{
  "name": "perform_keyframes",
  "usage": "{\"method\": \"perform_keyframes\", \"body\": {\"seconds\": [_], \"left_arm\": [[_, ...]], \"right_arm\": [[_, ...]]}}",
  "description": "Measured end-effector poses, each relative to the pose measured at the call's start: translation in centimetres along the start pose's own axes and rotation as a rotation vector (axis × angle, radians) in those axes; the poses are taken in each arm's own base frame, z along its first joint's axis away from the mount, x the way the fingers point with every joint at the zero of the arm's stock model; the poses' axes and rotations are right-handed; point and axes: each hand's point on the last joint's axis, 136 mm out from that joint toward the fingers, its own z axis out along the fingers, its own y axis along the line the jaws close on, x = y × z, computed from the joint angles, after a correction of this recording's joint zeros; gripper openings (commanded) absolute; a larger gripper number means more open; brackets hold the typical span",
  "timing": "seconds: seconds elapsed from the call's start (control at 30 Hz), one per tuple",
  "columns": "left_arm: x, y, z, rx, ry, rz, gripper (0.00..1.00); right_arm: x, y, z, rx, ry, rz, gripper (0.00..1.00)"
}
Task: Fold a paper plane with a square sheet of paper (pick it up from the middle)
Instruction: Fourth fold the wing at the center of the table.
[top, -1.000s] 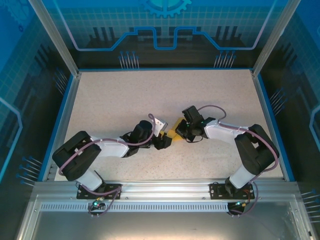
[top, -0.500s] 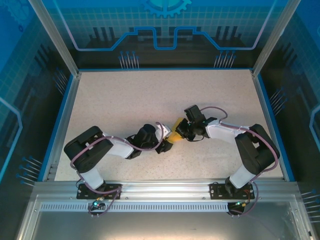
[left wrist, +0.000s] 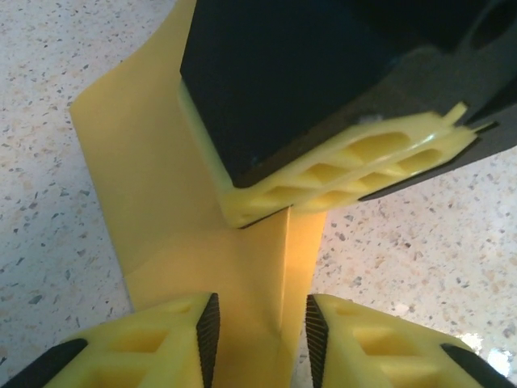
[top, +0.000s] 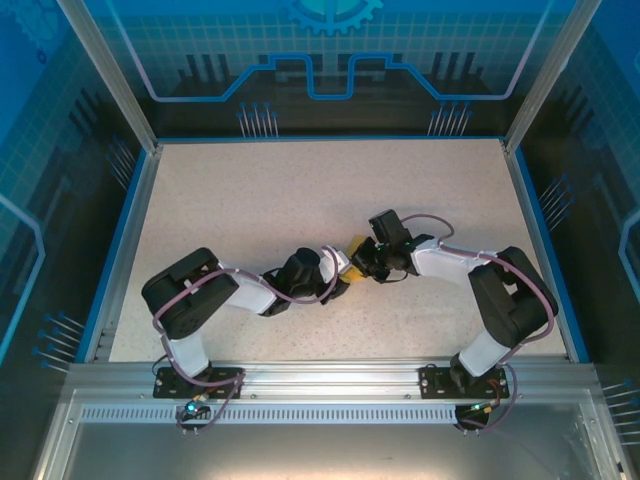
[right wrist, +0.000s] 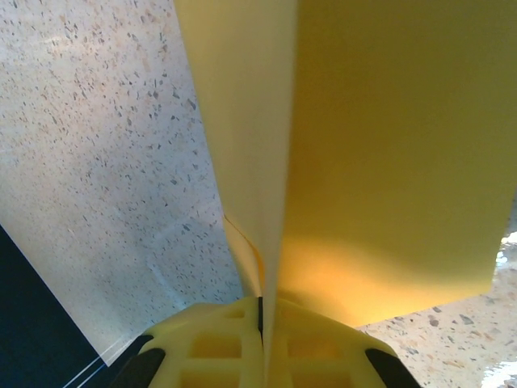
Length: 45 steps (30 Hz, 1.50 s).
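There is one sheet of paper [top: 349,268], orange-yellow and already folded, with two grippers at it near the middle of the table [top: 300,190]. Its crease is the long axis. In the right wrist view, the sheet of paper [right wrist: 388,162] runs straight away from the right gripper [right wrist: 260,311], which is closed tight on the folded edge. In the left wrist view, the crease runs from the left gripper [left wrist: 258,323] up to the right gripper's finger [left wrist: 339,162]. The left jaws are narrow, one pad on each side of the crease, with a gap visible.
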Motion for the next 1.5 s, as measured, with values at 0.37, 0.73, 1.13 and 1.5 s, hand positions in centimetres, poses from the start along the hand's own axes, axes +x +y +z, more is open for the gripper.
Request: {"method": "perform_keyframes", "body": {"seconds": [0.37,0.73,1.13,1.5], "left_arm": [[0.6,0.2,0.3,-0.014,0.016,-0.001,0.12],[0.3,0.1,0.7,-0.010,0.045,-0.114,0.09],[-0.1,-0.8,1.1,0.050,0.122,-0.372,0.06],[-0.3,-0.5,0.8,0.102,0.157,-0.595,0.06]], "right_arm": [[-0.4,-0.2,-0.1,-0.013,0.009,0.018,0.31],[-2.3,-0.5,-4.3,-0.086,-0.098,-0.157,0.53],[-2.2,-1.7,-4.4,-0.108,-0.112,-0.383,0.36],[-2.3,-2.5,-2.0,-0.092,-0.061,-0.402,0.32]]}}
